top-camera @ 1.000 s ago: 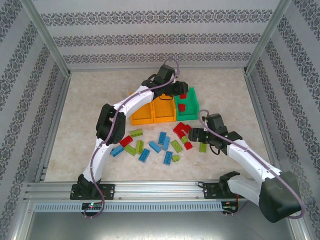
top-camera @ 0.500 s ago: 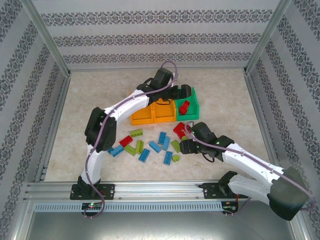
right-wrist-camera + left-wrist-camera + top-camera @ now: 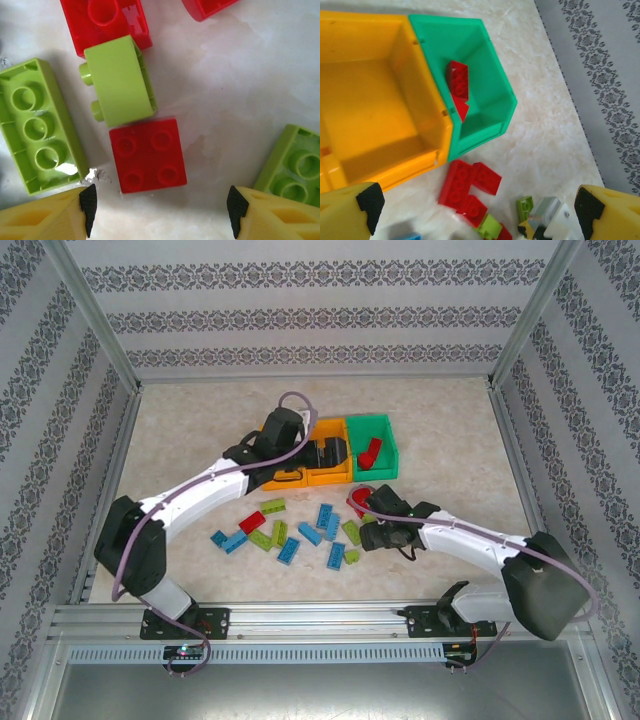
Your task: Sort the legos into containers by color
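The containers stand in a row: two orange bins and a green bin. Two red legos lie in the green bin. My left gripper hovers open and empty over the orange bins. Loose red, blue and lime legos are scattered on the table in front of the bins. My right gripper is low over that pile, open. A red square brick lies flat just ahead of its fingertips, not between them.
A lime brick on its side touches the red square brick's far edge. An upturned lime brick lies to the left and another to the right. A cluster of red bricks sits by the green bin's near corner.
My left gripper opened over the green bin, left a red brick in it and drew back over the orange bins. My right gripper moved left and down onto the pile, its jaws narrowing.
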### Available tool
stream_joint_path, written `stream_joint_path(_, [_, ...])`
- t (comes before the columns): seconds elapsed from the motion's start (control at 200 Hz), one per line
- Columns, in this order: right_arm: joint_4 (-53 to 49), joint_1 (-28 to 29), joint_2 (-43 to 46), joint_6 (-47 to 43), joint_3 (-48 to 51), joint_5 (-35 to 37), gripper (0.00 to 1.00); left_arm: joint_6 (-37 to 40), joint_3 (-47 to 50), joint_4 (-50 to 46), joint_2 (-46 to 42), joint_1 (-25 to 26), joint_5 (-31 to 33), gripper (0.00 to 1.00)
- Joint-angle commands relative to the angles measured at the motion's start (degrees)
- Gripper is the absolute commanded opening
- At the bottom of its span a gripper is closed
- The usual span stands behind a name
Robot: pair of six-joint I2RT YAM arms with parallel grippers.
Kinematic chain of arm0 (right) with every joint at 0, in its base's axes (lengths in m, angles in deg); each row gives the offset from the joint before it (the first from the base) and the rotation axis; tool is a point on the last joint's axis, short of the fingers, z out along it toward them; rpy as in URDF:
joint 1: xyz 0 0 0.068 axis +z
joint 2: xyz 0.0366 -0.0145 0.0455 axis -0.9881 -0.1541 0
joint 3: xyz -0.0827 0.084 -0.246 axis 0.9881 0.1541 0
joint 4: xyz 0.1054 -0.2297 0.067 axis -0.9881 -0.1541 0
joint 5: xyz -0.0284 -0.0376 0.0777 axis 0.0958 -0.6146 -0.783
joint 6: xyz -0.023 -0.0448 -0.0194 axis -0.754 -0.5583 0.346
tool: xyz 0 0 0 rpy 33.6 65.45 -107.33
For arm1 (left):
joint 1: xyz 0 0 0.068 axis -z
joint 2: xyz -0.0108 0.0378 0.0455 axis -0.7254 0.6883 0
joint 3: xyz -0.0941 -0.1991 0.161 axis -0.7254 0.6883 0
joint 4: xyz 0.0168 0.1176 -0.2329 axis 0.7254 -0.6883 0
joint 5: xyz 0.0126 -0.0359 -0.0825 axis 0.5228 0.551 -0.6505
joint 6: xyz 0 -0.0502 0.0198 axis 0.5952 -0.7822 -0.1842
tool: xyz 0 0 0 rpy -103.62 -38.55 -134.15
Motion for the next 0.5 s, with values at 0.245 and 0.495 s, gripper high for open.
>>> stream_joint_path(0.245, [-0.19, 0.53, -6.95, -1.78, -4.75, 2.41, 0.53, 1.27, 6.90, 2.83, -7.35, -1.61, 5.02, 0.99])
stream_joint_path(0.495, [-1.76, 0.51, -4.20, -0.48, -3.71, 3.32, 0.36, 1.32, 8.48, 2.08, -8.47, -2.22, 5.18, 0.99])
